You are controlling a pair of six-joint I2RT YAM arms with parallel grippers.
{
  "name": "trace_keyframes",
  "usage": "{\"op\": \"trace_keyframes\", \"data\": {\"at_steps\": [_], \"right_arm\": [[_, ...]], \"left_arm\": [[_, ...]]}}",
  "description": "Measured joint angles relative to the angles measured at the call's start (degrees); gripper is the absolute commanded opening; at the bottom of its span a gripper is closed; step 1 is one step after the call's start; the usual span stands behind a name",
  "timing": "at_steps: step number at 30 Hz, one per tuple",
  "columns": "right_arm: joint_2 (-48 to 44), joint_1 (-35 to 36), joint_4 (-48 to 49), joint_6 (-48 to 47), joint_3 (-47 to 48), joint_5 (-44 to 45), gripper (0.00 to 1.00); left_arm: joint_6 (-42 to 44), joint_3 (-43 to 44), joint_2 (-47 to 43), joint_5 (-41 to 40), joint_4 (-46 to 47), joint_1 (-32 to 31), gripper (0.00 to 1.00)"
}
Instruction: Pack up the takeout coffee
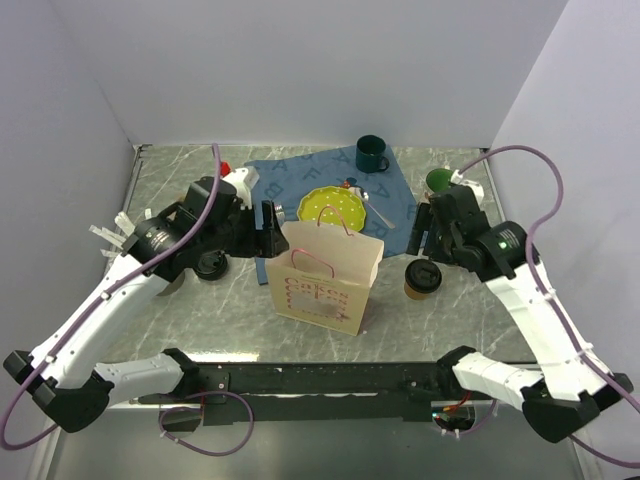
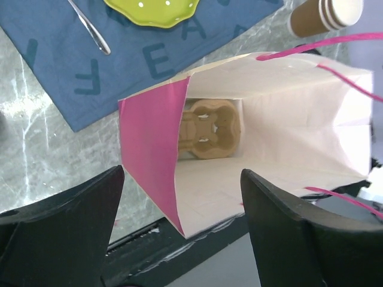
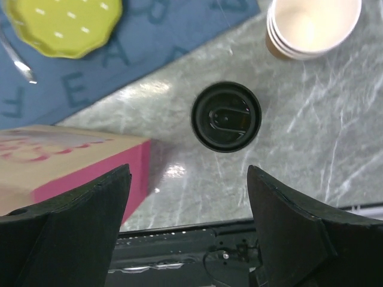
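Takeout coffee (image 3: pixel 226 116) upright on the worktop (image 3: pixel 335 149), just right of the paper bag (image 1: pixel 325 275) in the top view; not yet packed; bag open, cup carrier (image 2: pixel 209 131) at its bottom; left end effector (image 2: pixel 179 179) gaping, empty, over bag mouth; right end effector (image 3: pixel 188 173) spread wide above coffee, holding nothing. Risk: pinching the lid pops it, spills; pink handles (image 2: pixel 311 48) snag cup. Blue mat (image 2: pixel 149 66) letters A, E, F legible; bag print reads "Cakes".

A blue cloth mat (image 1: pixel 290 180) with pale letters lies on the grey marbled surface (image 1: pixel 470 310). A yellow-green scalloped plate (image 1: pixel 335 208) with white dots sits on it, with a metal spoon (image 1: pixel 375 212) just beside it on the same mat. A dark green mug (image 1: pixel 371 153) stands upright at the mat's far edge. A stack of lidless tan paper cups (image 3: pixel 311 27) stands off the mat.
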Motion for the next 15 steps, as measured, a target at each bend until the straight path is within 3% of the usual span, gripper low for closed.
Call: {"op": "trace_keyframes", "data": {"at_steps": [3, 15], "right_arm": [[1.66, -2.45, 0.94, -0.07, -2.86, -1.90, 0.96], [4.72, -6.78, 5.81, -1.75, -12.13, -6.14, 0.92]], "left_arm": [[1.68, -0.83, 0.59, 0.44, 0.68, 0.00, 0.82], [5.01, -1.97, 0.55, 0.46, 3.52, 0.00, 0.86]]}}
